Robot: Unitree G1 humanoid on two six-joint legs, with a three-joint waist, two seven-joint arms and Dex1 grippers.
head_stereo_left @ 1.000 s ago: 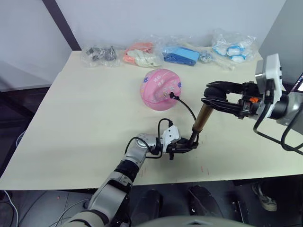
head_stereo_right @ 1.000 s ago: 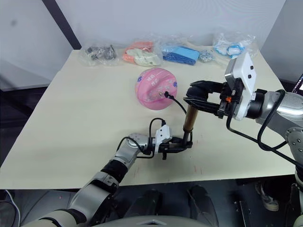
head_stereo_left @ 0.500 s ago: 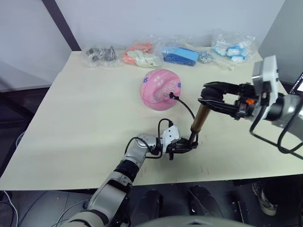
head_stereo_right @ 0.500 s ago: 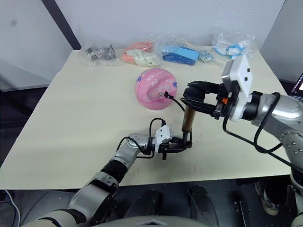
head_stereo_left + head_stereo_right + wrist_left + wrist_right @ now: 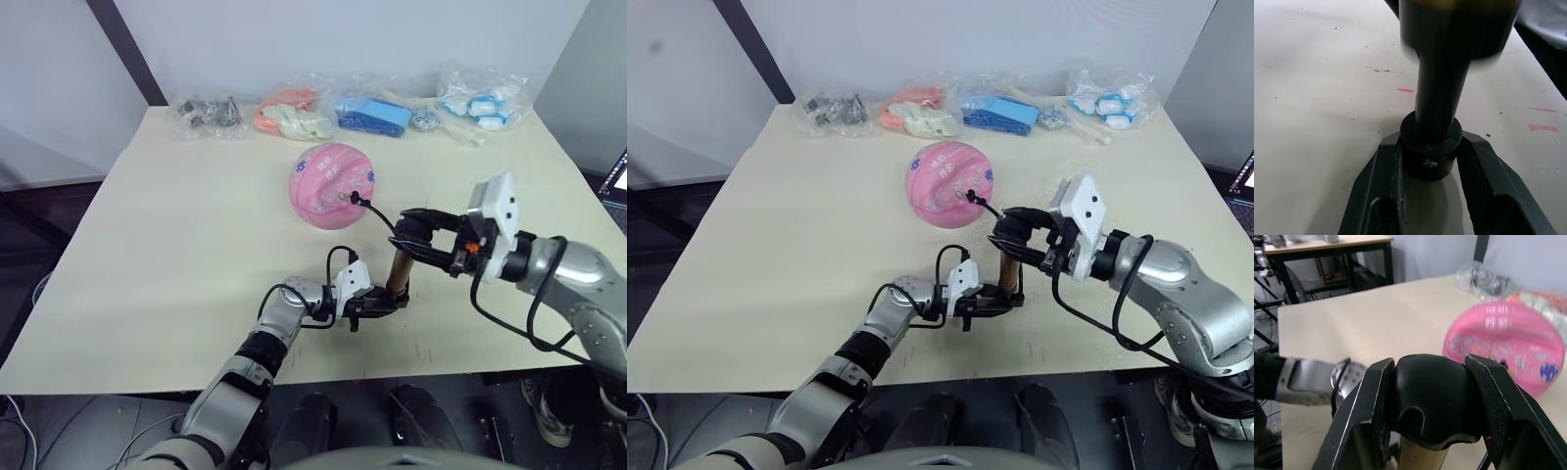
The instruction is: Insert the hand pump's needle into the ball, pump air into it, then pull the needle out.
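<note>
surface [image 5: 176,245] carries the ball [image 5: 331,184], sitting mid-surface, hose running into it. pump [image 5: 398,272] stands upright near the front edge. left gripper [image 5: 1430,161] is clenched on the pump's black base; right gripper [image 5: 1432,401] is clamped on the top handle. for a clean stroke: drive straight down the barrel axis, keep the base pinned flat, don't tug the hose [image 5: 377,215].

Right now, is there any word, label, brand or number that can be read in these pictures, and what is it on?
None can be read.
Ball: pale markings and small cartoon prints, too small and blurred to read.
Hand pump: no lettering visible on its barrel or handle.
Bagged items at the table's far edge: any print is too small to tell.
</note>
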